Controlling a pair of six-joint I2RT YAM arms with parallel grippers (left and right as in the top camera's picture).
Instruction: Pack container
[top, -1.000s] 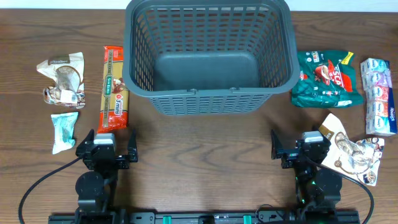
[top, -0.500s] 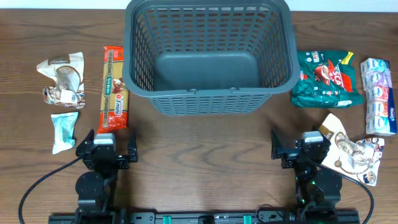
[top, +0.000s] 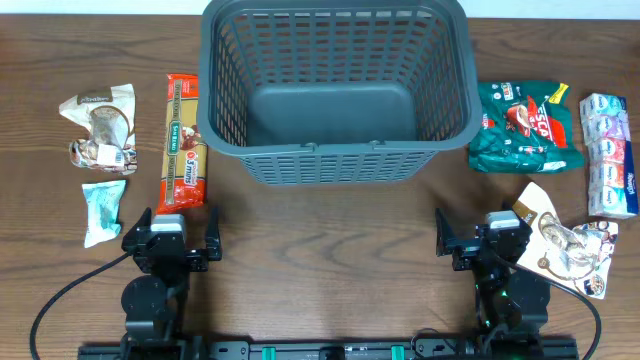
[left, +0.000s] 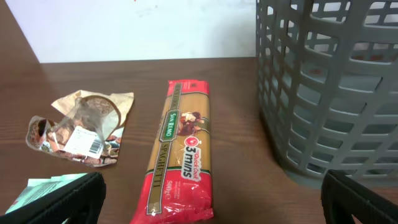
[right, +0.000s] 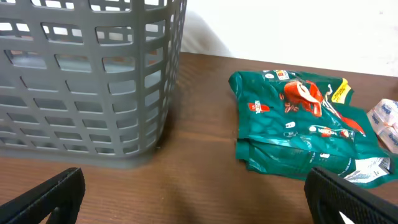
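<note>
Basket (top: 340, 165) stands open-topped and empty at the far middle of the table (top: 320, 260), its long side running left to right, ahead of both arms and between them. The left pincer (top: 178, 228) sits on the near side of the basket's left corner, jaws wide apart and holding nothing. The spaghetti pack (top: 184, 145) lies straight ahead of it, long axis pointing away, just left of the basket. The right pincer (top: 485, 228), likewise spread and empty, sits on the near side of the basket's right corner, with the green bag (top: 525, 125) just right of the basket. The left arm is nearer the spaghetti, so it probably goes first. Bare wood in front of the basket gives room, but the tall rim must be cleared.
</note>
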